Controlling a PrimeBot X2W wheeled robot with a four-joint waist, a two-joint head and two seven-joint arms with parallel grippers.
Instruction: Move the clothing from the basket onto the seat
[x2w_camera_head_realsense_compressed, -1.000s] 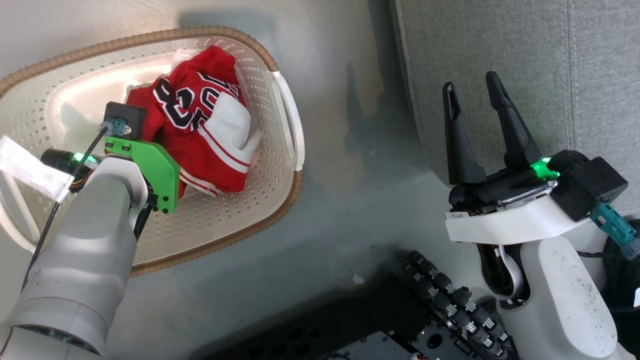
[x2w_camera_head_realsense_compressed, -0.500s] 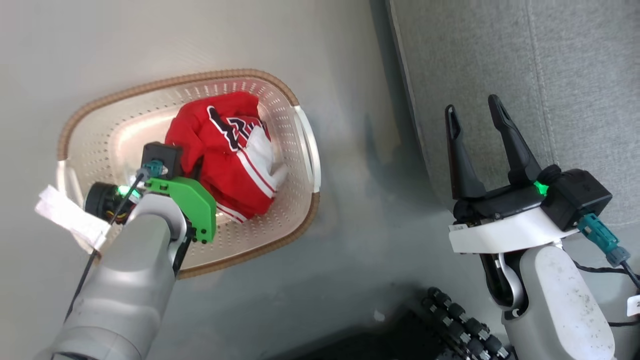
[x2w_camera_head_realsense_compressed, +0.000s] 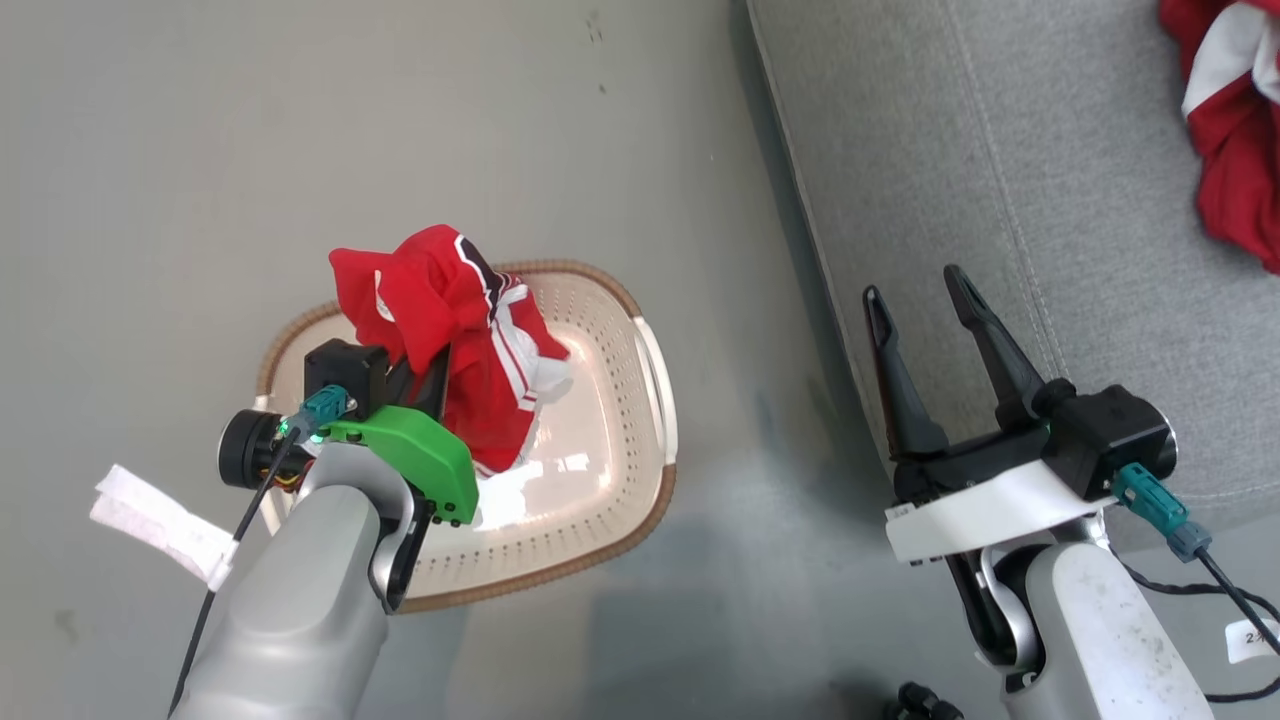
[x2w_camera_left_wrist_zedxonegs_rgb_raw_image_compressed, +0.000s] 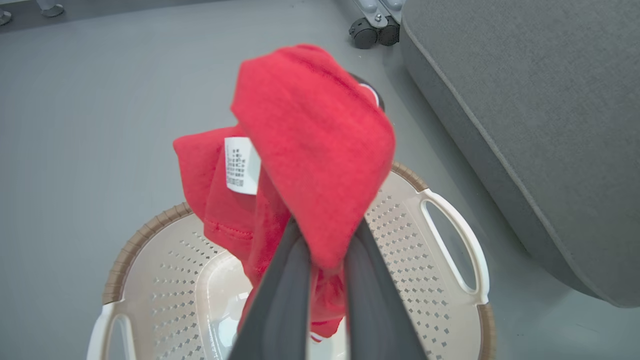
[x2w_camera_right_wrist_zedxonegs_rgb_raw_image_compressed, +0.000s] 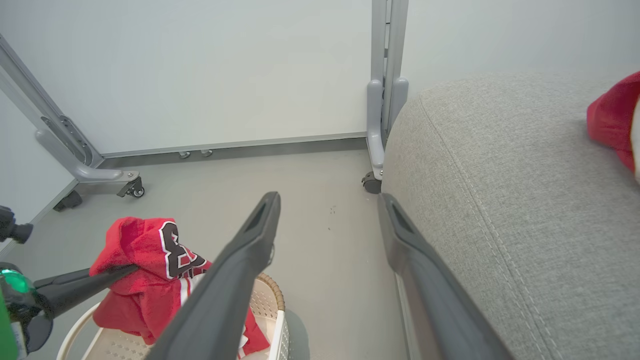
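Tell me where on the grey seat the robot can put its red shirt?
The seat is bare from its floor-side edge, across the stitched seam, up to the red garment lying at the far right, where it is crowded. The open right end effector hovers over the near edge.

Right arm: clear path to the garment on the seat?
Likely yes: the right gripper is open and empty beside the seat edge, and only bare cushion lies between it and the garment.

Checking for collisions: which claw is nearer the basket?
Left. The left claw hangs over the basket, shut on a red garment; the right claw stands open apart from it, by the seat.
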